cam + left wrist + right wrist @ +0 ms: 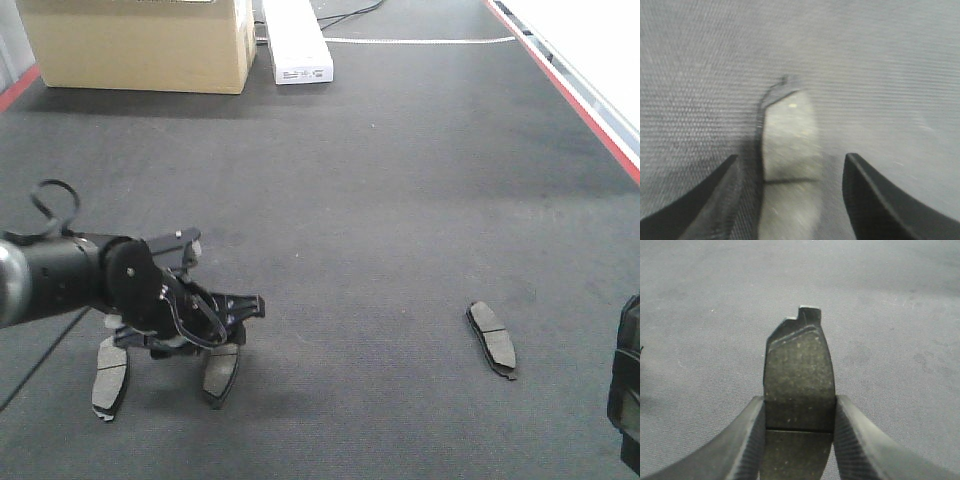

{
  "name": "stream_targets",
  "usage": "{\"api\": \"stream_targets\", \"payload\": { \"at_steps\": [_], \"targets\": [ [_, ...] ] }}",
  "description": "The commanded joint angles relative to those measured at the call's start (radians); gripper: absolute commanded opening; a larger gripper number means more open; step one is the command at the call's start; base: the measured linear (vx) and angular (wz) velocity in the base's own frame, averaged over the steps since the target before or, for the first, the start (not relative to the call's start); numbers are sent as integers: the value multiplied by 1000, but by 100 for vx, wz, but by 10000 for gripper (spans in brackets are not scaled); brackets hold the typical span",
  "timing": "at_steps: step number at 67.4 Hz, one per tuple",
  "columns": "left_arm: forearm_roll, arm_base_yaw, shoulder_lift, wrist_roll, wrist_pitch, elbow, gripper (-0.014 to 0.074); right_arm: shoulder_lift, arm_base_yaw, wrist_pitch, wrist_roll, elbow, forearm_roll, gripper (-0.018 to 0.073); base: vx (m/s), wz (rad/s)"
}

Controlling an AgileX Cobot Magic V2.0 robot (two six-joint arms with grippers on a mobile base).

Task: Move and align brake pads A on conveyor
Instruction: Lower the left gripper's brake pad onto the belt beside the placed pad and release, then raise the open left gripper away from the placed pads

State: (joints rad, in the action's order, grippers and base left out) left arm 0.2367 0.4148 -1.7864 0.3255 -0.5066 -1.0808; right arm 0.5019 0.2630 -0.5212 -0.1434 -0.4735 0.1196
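Left end effector (pixel 205 335) stands open astride a brake pad (pixel 790 145) lying on the conveyor (pixel 400 200) — advise centring before closing; right end effector (pixel 799 437) clamps another pad (pixel 799 375) — keep it level.

We are viewing the left arm (pixel 60 275): a glossy black cylinder ending in a round black wrist plate, with thin black cables looping around it. The left gripper (pixel 790 200) fingers (pixel 705 210) are showing matte black, tapered, finely ribbed faces.
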Motion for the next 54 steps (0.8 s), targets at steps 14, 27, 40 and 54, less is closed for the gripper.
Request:
{"api": "stream_targets", "payload": {
  "at_steps": [14,27,40,54],
  "targets": [
    [-125,6,284,-4,-31,-27,436,6,-4,87,11,-32,10,-4,0,0],
    [-283,42,485,10,-162,-26,436,6,-4,88,11,-32,10,-4,0,0],
    [-314,97,699,22,-221,-26,435,6,-4,88,11,-32,10,-4,0,0],
    [-377,124,899,22,-284,-22,417,6,-4,88,11,-32,10,-4,0,0]
  ]
}}
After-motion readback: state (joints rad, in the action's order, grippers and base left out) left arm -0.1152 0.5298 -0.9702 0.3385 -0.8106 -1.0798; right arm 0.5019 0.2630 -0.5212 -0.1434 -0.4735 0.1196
